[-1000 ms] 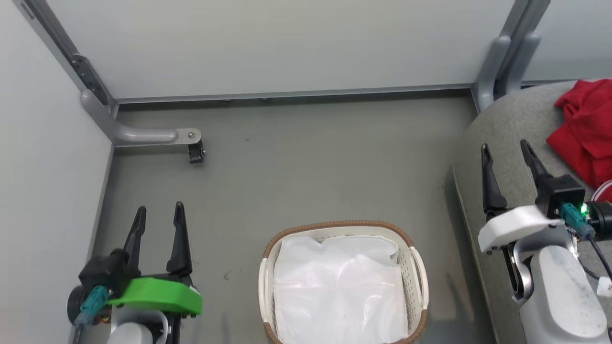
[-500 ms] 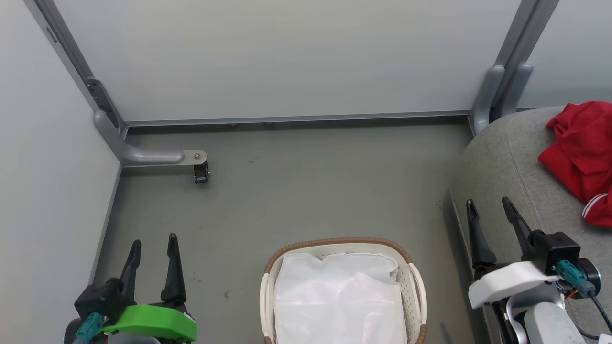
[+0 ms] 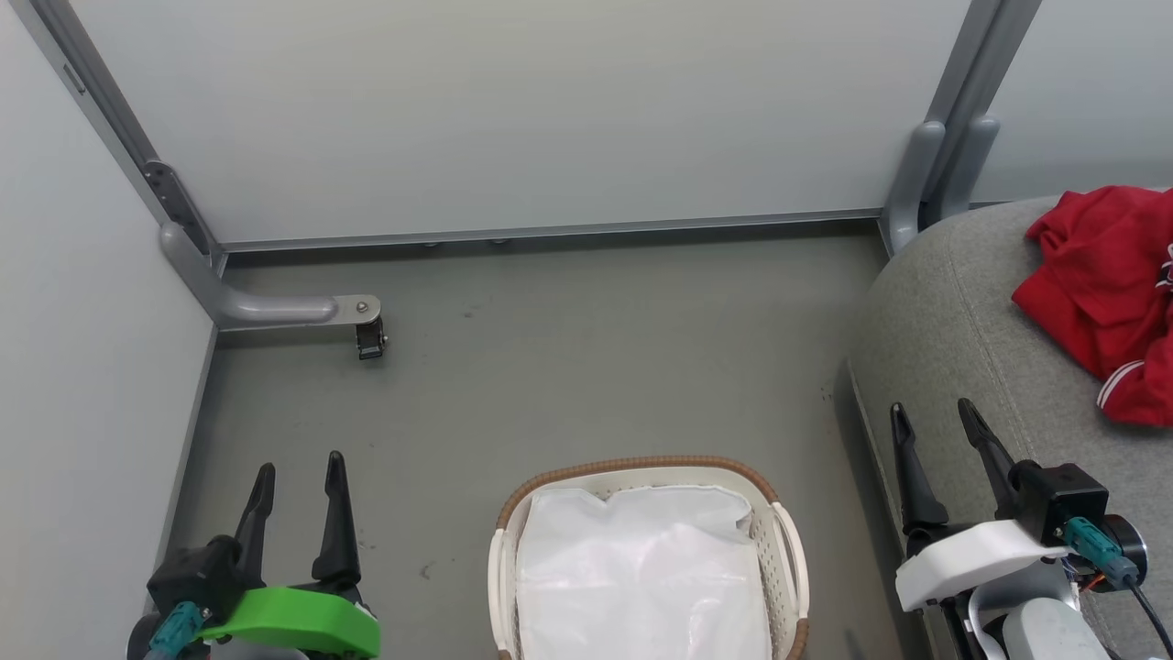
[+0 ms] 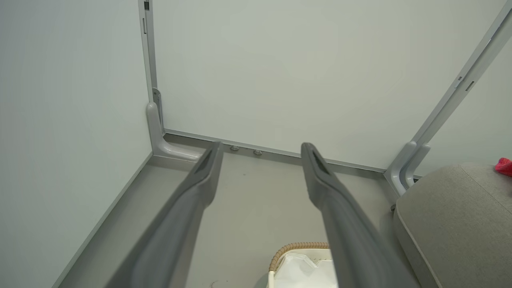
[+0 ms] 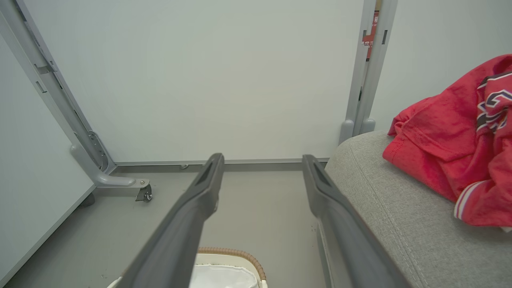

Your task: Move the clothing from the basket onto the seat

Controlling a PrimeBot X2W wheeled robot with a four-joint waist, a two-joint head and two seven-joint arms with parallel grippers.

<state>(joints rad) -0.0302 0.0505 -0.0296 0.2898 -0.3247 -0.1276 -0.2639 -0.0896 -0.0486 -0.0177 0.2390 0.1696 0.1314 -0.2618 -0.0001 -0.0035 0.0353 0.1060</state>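
Woven grey seat (image 3: 944, 312) bears crumpled red clothing (image 3: 1090, 284), perhaps two garments; left tool (image 3: 301, 462), right tool (image 3: 930, 406) spread.

I have my left gripper (image 3: 301, 463) at the lower left of the head view, its two dark fingers (image 3: 337, 522) pointing up the view and spread wide, empty. Its green wrist cover (image 3: 293, 621) sits just below them. My right gripper (image 3: 932, 406) stands at the lower right, jaws equally wide and empty, above a white wrist cover (image 3: 971, 557) and the pale forearm (image 3: 1045, 637). Each wrist view shows its own fingers parted.
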